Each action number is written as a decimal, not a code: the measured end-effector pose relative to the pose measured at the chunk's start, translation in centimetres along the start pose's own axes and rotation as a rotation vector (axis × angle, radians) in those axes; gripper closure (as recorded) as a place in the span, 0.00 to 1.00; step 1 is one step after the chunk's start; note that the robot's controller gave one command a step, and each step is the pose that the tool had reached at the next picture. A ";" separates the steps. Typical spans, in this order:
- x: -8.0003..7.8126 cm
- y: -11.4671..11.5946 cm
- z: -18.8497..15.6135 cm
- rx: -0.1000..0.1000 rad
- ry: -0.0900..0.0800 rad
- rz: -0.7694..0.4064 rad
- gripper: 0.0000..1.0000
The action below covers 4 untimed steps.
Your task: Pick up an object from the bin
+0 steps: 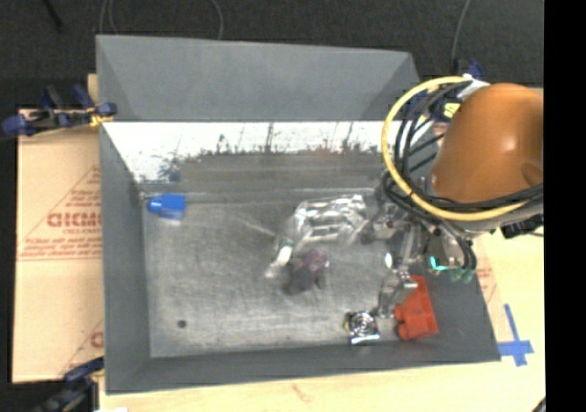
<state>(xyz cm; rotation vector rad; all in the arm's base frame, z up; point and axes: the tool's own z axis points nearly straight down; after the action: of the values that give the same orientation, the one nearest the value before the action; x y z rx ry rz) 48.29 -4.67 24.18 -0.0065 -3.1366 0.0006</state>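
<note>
Apparently leaves the pick undone, with the gripper (394, 296) low at near right beside a red block (417, 313) and silvery piece (363, 326), spread or pressed together impossible to tell.

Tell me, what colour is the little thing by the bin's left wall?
Blue. The small block shows best in the camera view.

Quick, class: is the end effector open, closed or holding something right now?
End effector: cannot be told; it is beside the red block at the front right of the bin.
</note>
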 end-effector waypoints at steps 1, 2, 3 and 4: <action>-0.9 4.3 12.8 -0.002 -0.001 0.169 0.00; -3.8 4.5 14.4 -0.002 -0.009 0.246 0.00; -4.3 4.3 16.8 0.004 -0.019 -0.072 0.00; -8.8 5.4 16.3 0.001 -0.011 -0.137 0.00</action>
<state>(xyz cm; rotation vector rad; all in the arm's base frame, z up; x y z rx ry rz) 57.05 0.66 7.87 0.2097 -3.1409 0.0014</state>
